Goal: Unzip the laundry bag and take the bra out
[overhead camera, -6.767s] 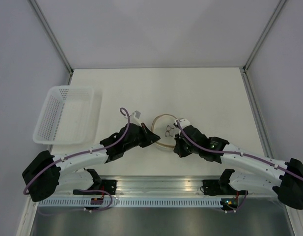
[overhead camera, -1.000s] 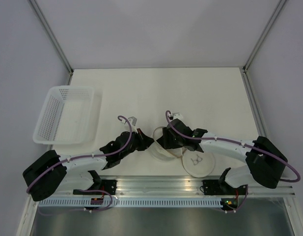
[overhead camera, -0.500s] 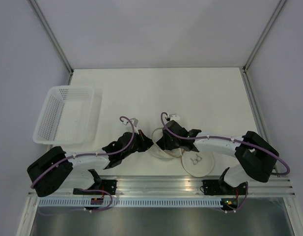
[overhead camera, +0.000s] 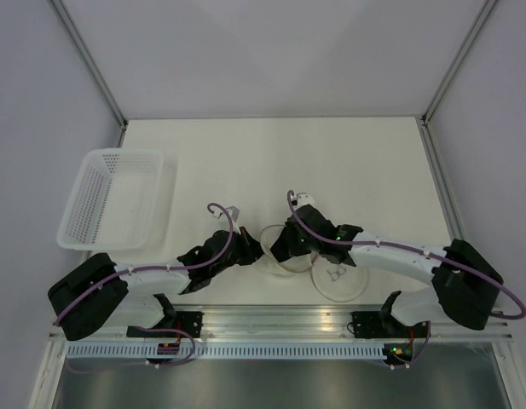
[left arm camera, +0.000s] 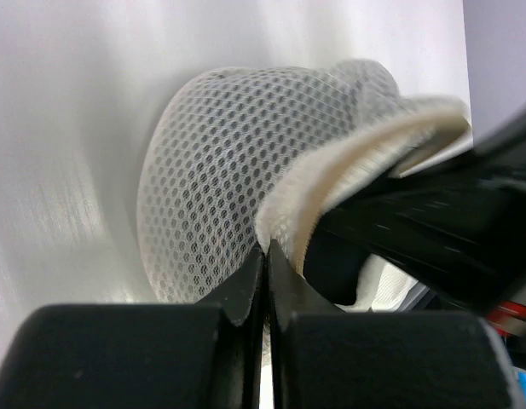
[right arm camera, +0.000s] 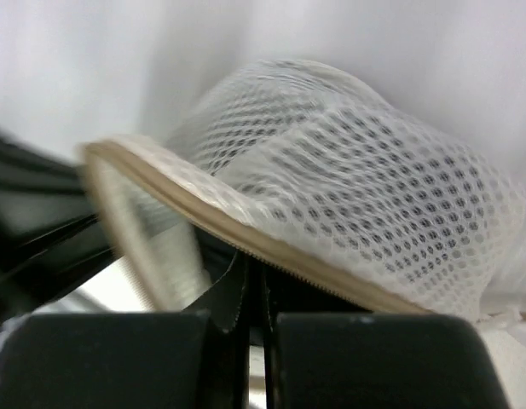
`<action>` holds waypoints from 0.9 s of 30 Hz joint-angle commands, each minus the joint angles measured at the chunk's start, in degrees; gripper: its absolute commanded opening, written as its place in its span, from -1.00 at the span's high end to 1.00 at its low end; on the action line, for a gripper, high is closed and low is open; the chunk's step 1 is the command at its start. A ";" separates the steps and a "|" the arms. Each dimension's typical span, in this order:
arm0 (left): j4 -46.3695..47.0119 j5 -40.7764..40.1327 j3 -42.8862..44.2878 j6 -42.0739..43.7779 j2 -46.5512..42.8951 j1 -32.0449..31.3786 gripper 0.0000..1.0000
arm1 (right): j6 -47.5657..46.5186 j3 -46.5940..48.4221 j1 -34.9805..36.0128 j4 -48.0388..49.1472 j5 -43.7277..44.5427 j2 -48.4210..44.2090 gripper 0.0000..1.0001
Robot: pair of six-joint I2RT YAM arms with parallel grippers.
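Now your left gripper (left arm camera: 265,252) clamps the tan rim of the round white mesh laundry bag (left arm camera: 213,170) and your right gripper holds the black bra inside it; white perforated plastic basket (overhead camera: 89,201) at ten o'clock.

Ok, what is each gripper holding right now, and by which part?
The laundry bag, by its tan zip rim: the left gripper is pinched shut on a stretch of it. The right gripper holds the black bra.

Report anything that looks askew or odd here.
The laundry bag is splayed open. One half lies flat beside the right arm. The other half is tilted up, pinched at its rim by the left pincer.
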 commanded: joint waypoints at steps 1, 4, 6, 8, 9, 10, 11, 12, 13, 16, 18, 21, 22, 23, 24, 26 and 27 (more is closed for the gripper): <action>1.20 -1.37 -0.25 -1.27 -1.56 -0.02 0.96 | -3.02 0.63 0.04 -1.44 -5.74 -10.79 0.99; 0.85 -1.89 -0.16 -1.00 -2.00 -0.02 0.96 | -4.42 1.16 0.13 -2.15 -10.48 -17.82 0.99; 0.58 -2.25 0.01 -0.92 -2.00 0.06 0.96 | -5.13 1.42 0.04 -2.23 -15.14 -21.08 0.99; 0.41 -2.34 0.19 -0.83 -2.18 -0.02 0.96 | -5.13 0.99 -0.04 -0.49 -19.87 -23.54 0.99; 0.41 -2.34 0.28 -0.74 -2.09 0.06 0.96 | -4.96 -0.24 -0.04 0.91 -21.38 -24.34 0.99; 0.32 -2.34 0.45 -0.83 -2.00 -0.02 0.96 | -4.26 -0.77 -0.04 3.71 -23.22 -25.82 0.99; 0.23 -2.25 0.45 -0.65 -2.09 0.06 0.95 | -3.82 -1.47 -0.04 5.66 -24.98 -26.62 0.99; 0.14 -2.25 0.54 -0.74 -2.09 -0.02 0.96 | -3.29 -2.61 0.04 7.50 -27.78 -27.41 0.99; 0.14 -2.25 0.72 -0.83 -2.18 0.06 0.96 | -2.76 -2.88 0.04 10.57 -29.12 -28.03 0.99; -0.29 -2.07 0.89 -0.65 -2.62 -0.02 0.96 | 0.05 -4.55 -0.13 18.12 -35.62 -31.10 0.99; -0.56 -2.16 1.07 -0.56 -3.05 0.06 0.96 | 1.55 -4.64 -0.22 20.43 -37.65 -32.51 0.99; -1.87 -2.34 1.68 0.05 -3.93 -0.02 0.96 | 0.76 -3.51 -0.22 19.23 -35.39 -36.37 0.99; -2.40 -2.34 1.86 0.23 -4.29 0.06 0.95 | -0.29 -2.80 -0.22 17.38 -34.24 -37.08 0.99; -2.93 -2.42 2.21 0.49 -4.64 0.06 0.92 | -1.17 -2.19 -0.22 15.89 -33.01 -37.78 0.99; -3.46 -2.42 2.47 0.58 -5.16 -0.02 0.83 | -2.74 -1.05 -0.22 14.13 -30.82 -38.49 0.99; -5.74 -3.21 2.65 0.93 -7.44 0.06 0.42 | -4.16 0.36 -0.13 9.38 -26.07 -40.16 0.99; -6.62 -3.56 2.74 1.10 -8.50 0.06 0.18 | -5.21 0.63 -0.13 6.84 -25.18 -40.60 0.99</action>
